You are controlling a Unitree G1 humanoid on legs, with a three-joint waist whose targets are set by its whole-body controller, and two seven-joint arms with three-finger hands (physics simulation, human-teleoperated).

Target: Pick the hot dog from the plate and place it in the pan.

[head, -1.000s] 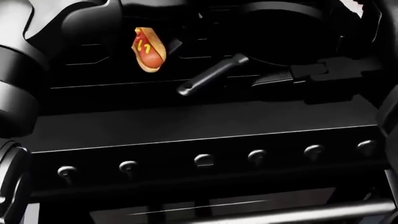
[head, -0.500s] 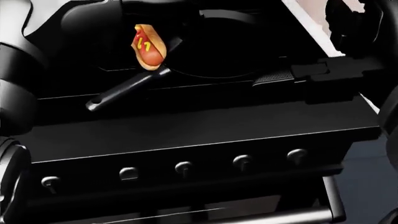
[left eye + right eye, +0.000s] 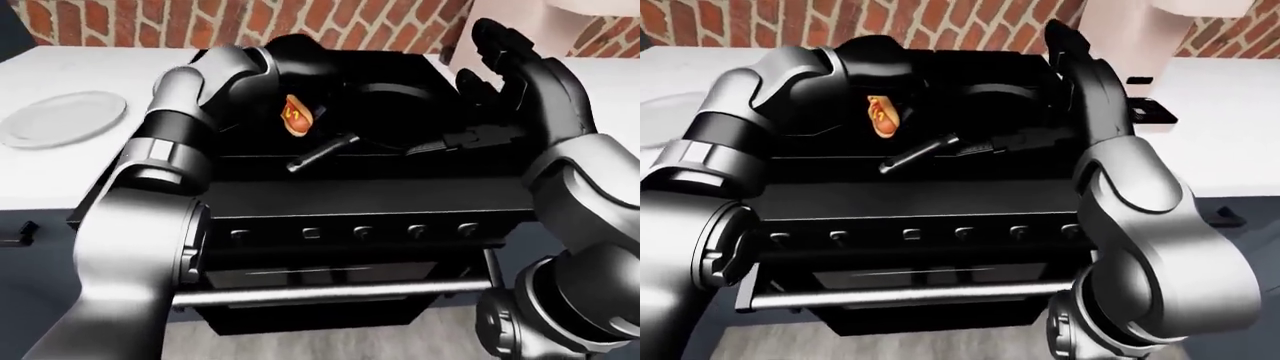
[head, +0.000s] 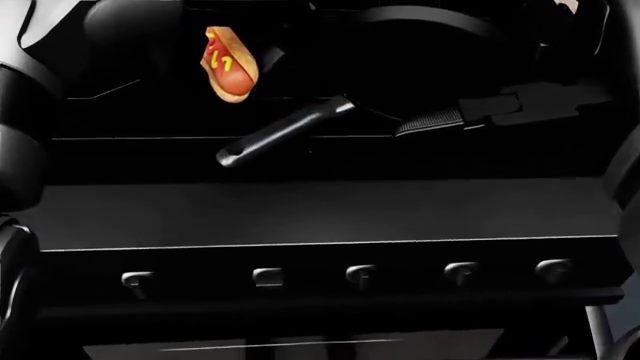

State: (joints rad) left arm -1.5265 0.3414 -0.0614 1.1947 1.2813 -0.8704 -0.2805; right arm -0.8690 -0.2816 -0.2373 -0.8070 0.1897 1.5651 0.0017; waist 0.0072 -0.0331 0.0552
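The whole head view has swung since half a second ago: the stove's knobs sit lower and more centred, and the pan's handle now points down-left from mid-picture, so the head has moved, not just the things.

Nearest me is the black stove (image 3: pixel 370 202) with its row of small knobs (image 4: pixel 361 275) and steel oven bar. Just above, the black round frying pan (image 3: pixel 395 105) rests on the cooktop, its long dark handle (image 4: pixel 285 133) angled toward the left arm. The red-and-tan hot dog in its bun, streaked with yellow mustard (image 4: pixel 229 65), hangs in the air just left of the pan, pinched in the dark fingers of the left hand (image 3: pixel 290 71). The right hand (image 3: pixel 510 75) stands raised beside the pan, fingers spread, holding nothing. Farther left, the round grey plate (image 3: pixel 62 116) lies bare on the white counter (image 3: pixel 40 180).

It looks like the carrying step; next the left hand should travel right until over the pan's bowl, lower, and let go.
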